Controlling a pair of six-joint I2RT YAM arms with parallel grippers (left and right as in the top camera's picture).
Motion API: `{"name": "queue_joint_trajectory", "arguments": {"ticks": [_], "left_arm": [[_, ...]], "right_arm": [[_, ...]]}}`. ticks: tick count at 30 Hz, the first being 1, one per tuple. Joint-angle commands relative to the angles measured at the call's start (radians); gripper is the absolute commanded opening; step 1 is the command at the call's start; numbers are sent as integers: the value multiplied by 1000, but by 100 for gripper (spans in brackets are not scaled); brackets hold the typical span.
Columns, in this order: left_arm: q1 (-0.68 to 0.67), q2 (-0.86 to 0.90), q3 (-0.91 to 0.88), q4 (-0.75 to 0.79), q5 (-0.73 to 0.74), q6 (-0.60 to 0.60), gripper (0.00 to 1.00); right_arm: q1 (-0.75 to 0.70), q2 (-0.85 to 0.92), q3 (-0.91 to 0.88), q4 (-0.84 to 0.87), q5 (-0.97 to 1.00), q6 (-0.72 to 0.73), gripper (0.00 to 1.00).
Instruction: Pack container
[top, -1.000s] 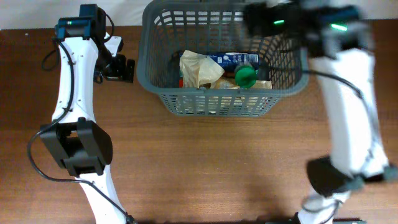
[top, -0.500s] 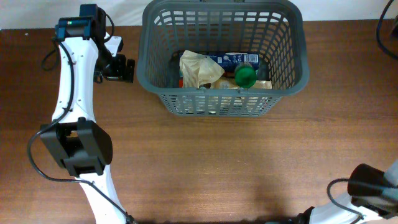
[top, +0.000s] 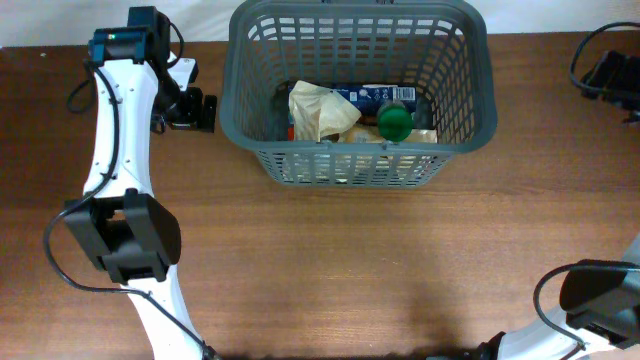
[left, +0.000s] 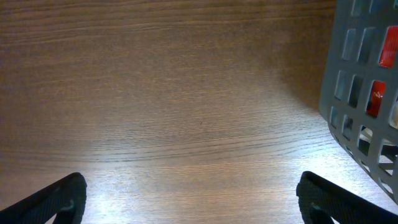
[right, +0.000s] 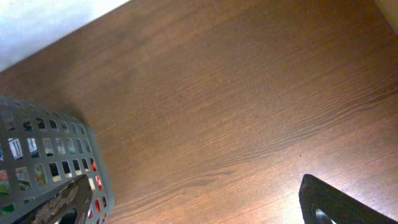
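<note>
The container (top: 258, 150) is a large dark grey slotted basket at the table's far middle. Inside it lie a crumpled tan bag (top: 318, 110), a blue packet (top: 372, 95) and a green-capped item (top: 394, 121). My left gripper (top: 200, 110) is open and empty just left of the basket, above bare table; its wrist view shows the basket wall (left: 360, 106) at the right. My right gripper (top: 608, 72) is open and empty at the far right edge, well clear of the basket; its wrist view shows the basket corner (right: 56, 155) at the lower left.
Brown wooden table (top: 330, 260) all round the basket. A white wall strip (right: 43, 18) runs behind the table's far edge. A black cable (top: 80, 95) loops beside the left arm.
The right arm has swung away from above the basket, out of view, and now sits at the far right edge. The left arm and basket have not moved.
</note>
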Motion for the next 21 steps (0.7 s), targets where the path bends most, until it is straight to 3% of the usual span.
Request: {"name": "queue_joint_trajectory", "arguments": {"ticks": [1, 10, 16, 21], "left_arm": [[6, -3, -3, 2, -3, -5, 99], [6, -3, -3, 2, -3, -5, 99], [6, -3, -3, 2, -3, -5, 99], [6, -3, -3, 2, -3, -5, 99]], "right_arm": [[-1, -8, -9, 3, -16, -1, 99], [0, -55, -9, 3, -13, -1, 99], [31, -335, -45, 4, -13, -1, 99], [102, -661, -288, 5, -13, -1, 99]]}}
